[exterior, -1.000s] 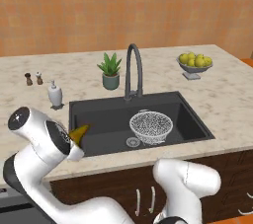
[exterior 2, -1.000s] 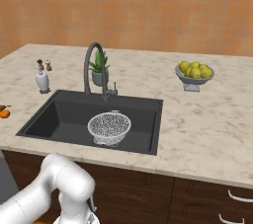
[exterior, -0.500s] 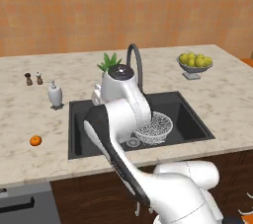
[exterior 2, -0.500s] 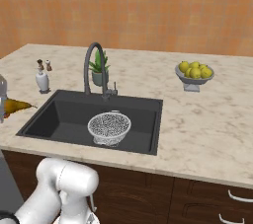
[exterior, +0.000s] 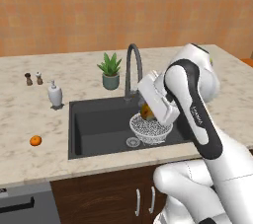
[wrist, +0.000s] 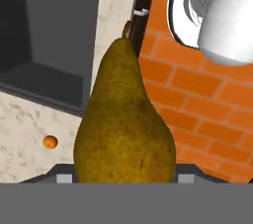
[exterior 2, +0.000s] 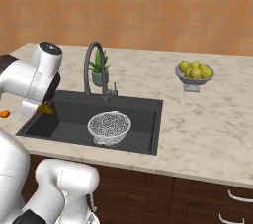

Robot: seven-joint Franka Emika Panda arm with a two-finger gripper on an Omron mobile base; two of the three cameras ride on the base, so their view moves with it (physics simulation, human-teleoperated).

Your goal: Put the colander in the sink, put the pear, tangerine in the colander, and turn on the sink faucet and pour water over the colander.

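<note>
While the beige speckled stone counter (exterior: 29, 114) spreads across both base views, we see the large rectangular dark charcoal sink (exterior: 96, 124) sunk into it, with the white robot arm (exterior: 195, 104) bent over its right half in the left base view; behind the basin stands the tall dark grey gooseneck faucet (exterior 2: 92, 65), and just beside that a small green potted plant (exterior: 110, 70). In the sink, toward its front, sits the round white-grey wire-mesh colander (exterior 2: 109, 127), upright, with the round silver drain (exterior: 132, 142) just to its left in the left base view. Well off to the right on the counter we find the grey footed bowl of yellow-green fruit (exterior 2: 194, 74); the white soap dispenser bottle (exterior: 55, 93) stands near the sink's back left corner, and two small dark shakers (exterior: 33, 78) lie further back (too small to tell more). The gripper (wrist: 123, 176) stands partly open, clamped on the yellow-brown pear (wrist: 124, 124), stem pointing away from the hand; in the left base view the fruit only lines up with the colander's back rim. The small bright orange tangerine (exterior: 35, 140) rests on the counter left of the sink, apart from everything.
</note>
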